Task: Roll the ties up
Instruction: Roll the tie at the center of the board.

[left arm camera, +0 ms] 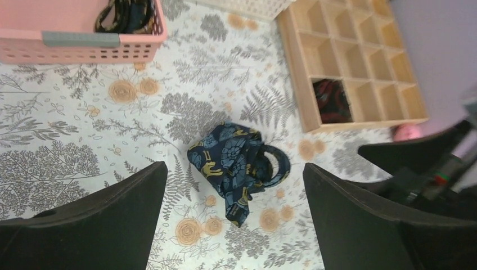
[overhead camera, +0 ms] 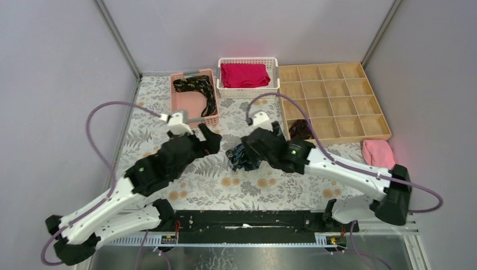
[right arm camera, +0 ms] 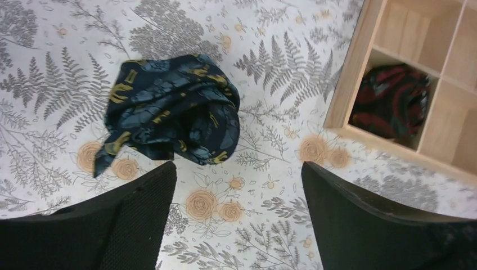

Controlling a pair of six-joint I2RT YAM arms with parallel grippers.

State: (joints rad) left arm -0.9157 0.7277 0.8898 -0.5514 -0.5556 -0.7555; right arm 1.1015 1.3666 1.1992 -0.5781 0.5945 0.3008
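Floral tablecloth [left arm camera: 67,146]: loosely coiled tie [left arm camera: 236,163], tail toward near edge

1st tie [overhead camera: 243,157] on table [overhead camera: 270,185] ctr; 2nd tie [overhead camera: 298,129] in tray [overhead camera: 337,95] near-left cell; 3rd tie [overhead camera: 197,90] in basket [overhead camera: 209,120] rear-left.

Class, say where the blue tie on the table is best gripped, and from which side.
Grip the blue tie across its bunched coil, from straight above: it lies loose, free all round, and pinching only the tail would likely unroll it.
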